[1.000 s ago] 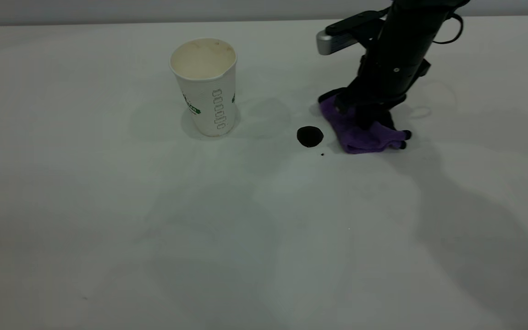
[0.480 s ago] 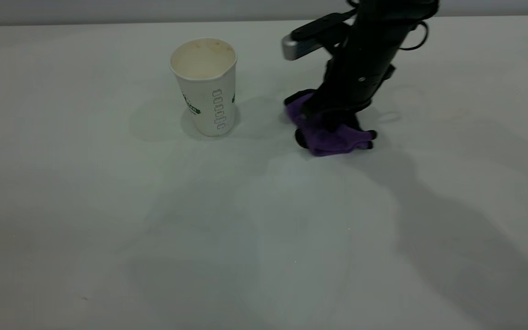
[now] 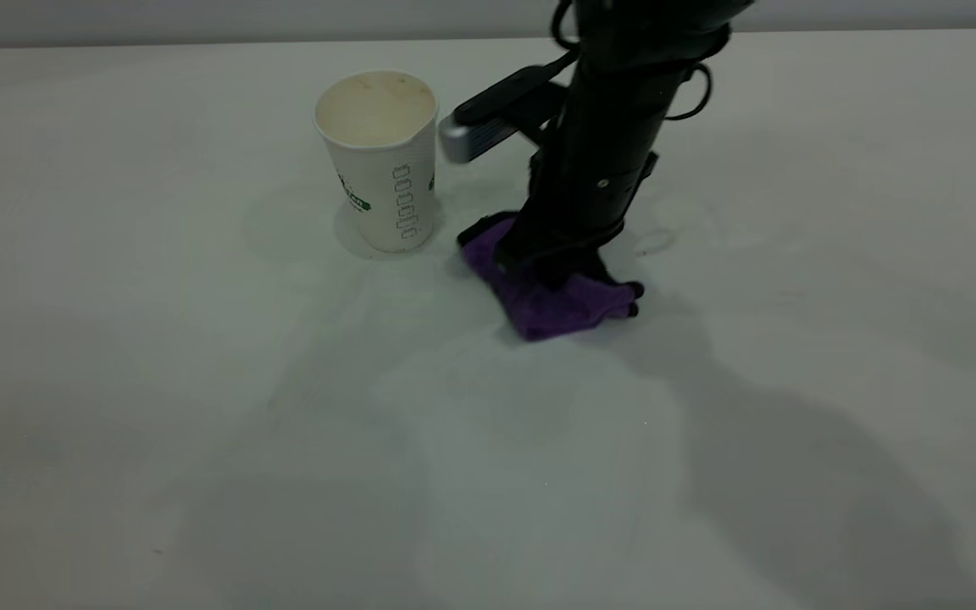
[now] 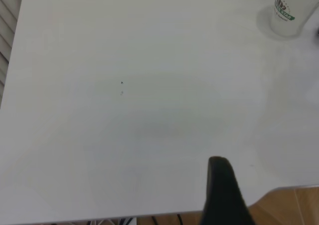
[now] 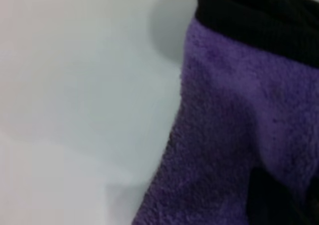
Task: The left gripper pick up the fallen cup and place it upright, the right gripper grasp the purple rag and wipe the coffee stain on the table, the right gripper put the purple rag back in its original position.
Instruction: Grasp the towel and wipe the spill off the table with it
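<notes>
We see the right gripper (image 3: 560, 275) clamped on the purple rag (image 3: 551, 301), pressing it onto the table (image 3: 200, 381) beside the cup (image 3: 382, 165).

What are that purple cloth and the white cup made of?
The rag looks like soft microfibre: a fuzzy, matte pile with a black stitched edge, clearest in the right wrist view. The cup seems to be paper: a matte white wall with embossed marks, a printed green band and a thin rolled rim.

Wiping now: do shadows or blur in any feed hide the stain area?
Exterior view: the right gripper casts a broad soft shadow toward the near edge of the table; no stain shows beside the purple rag. Right wrist view: the rag fills the right half of the frame, blurred. Left wrist view: evenly lit, with the cup at the frame's edge.
</notes>
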Robot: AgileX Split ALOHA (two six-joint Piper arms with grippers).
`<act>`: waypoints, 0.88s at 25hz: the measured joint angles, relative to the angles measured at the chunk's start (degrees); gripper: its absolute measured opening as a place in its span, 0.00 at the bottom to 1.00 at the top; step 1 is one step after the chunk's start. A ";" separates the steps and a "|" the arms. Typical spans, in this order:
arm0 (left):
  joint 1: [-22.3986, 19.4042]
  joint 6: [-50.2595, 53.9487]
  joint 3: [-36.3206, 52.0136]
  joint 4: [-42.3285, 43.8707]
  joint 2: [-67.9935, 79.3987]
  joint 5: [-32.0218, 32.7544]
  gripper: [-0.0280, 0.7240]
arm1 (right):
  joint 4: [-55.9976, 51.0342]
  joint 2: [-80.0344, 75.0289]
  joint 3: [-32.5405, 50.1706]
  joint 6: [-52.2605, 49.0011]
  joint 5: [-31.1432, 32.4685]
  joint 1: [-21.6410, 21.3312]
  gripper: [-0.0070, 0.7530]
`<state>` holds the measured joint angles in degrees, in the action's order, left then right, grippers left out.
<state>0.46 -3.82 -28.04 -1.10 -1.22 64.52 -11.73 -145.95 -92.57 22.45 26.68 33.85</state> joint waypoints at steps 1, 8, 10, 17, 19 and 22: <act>0.00 0.00 0.00 0.00 0.00 0.00 0.72 | -0.43 0.00 0.01 0.36 0.91 0.65 0.08; 0.00 0.00 0.00 0.00 0.00 0.00 0.72 | -4.77 0.00 -0.01 6.81 7.79 3.84 0.09; 0.00 0.00 0.00 0.00 0.00 0.00 0.72 | -4.88 0.00 -0.01 7.38 8.31 3.92 0.09; 0.00 0.00 0.00 0.00 0.00 0.00 0.72 | -5.89 0.00 -0.01 2.69 6.78 0.61 0.09; 0.00 0.00 0.00 0.00 0.00 0.00 0.72 | -5.25 0.00 -0.01 0.47 5.80 -1.64 0.10; 0.00 0.00 0.00 0.00 0.00 0.00 0.72 | -2.85 0.04 -0.01 -1.73 4.80 -5.59 0.10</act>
<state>0.46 -3.82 -28.04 -1.10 -1.22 64.52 -14.58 -145.91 -92.58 20.72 31.48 28.26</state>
